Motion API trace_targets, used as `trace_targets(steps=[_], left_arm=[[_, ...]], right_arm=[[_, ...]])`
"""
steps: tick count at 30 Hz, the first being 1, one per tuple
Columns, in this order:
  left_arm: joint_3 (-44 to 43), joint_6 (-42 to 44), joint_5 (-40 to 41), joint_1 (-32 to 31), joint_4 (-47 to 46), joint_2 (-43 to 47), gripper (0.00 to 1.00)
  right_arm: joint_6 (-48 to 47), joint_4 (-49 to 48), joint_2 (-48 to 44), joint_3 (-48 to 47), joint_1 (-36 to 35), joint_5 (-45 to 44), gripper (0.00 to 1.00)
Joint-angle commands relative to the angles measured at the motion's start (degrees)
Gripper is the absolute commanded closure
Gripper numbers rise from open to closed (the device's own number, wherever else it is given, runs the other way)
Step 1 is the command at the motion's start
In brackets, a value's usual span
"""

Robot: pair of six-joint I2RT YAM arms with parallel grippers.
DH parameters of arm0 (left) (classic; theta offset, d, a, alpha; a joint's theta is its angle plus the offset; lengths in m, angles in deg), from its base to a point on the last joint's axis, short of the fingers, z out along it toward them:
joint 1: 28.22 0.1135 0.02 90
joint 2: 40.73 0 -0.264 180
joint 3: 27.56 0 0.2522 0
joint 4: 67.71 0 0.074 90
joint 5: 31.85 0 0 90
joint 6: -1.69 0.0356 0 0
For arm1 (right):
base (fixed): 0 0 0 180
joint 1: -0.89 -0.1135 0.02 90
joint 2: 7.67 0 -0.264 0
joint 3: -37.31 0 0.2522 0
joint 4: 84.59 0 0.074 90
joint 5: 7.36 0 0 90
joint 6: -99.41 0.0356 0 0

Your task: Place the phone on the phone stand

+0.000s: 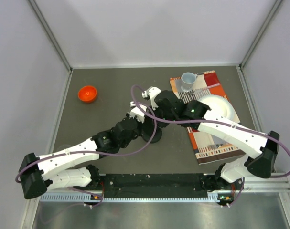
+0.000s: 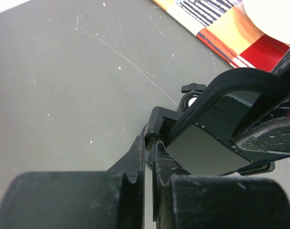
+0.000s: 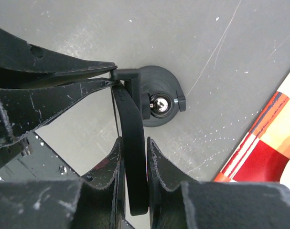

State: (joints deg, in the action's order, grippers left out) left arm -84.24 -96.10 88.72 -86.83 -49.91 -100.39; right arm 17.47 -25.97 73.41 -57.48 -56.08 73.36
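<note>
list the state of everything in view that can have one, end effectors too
left end effector: shut on the cradle of the phone stand
right end effector: shut on the phone
phone: held on edge, far end at the stand's cradle
phone stand: upright on the table
orange bowl: upright, looks empty
cup: upright on the cloth
plate: flat on the cloth

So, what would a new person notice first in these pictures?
The two arms meet mid-table: the right gripper pinches the phone edge-on at the phone stand, which the left gripper clamps. After that, colour: an orange bowl at the far left, and a striped cloth with a white plate and cup at the right.
</note>
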Motion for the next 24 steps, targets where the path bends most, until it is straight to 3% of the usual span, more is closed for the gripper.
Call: trace_targets(steps=[1, 9, 14, 16, 20, 24], left_arm=[[-8.9, -2.2, 9.1, 0.3, 6.9, 1.8, 1.00], [-14.0, -5.7, -1.3, -0.7, 14.5, 0.9, 1.00], [-16.9, -8.1, -7.0, -1.0, 17.7, -0.3, 1.00], [-16.4, -8.8, -6.8, -1.3, 17.8, -0.7, 1.00], [-13.8, -9.7, -5.1, -1.4, 17.6, 1.9, 1.00], [-10.7, -8.5, -4.5, -1.3, 14.8, 7.2, 1.00]], right_arm=[[-5.3, 26.9, 6.4, -2.4, 2.0, -22.0, 1.00], [-7.6, 31.1, 15.8, -15.4, -1.7, -27.2, 1.00], [-9.8, 29.2, 17.9, -16.9, -1.6, -25.4, 1.00], [-10.2, 27.9, 16.8, -16.8, -0.7, -20.2, 1.00], [-9.6, 14.6, 8.5, -8.9, 2.3, 3.0, 1.00], [-10.4, 8.2, 3.4, -4.2, 5.6, 16.9, 1.00]])
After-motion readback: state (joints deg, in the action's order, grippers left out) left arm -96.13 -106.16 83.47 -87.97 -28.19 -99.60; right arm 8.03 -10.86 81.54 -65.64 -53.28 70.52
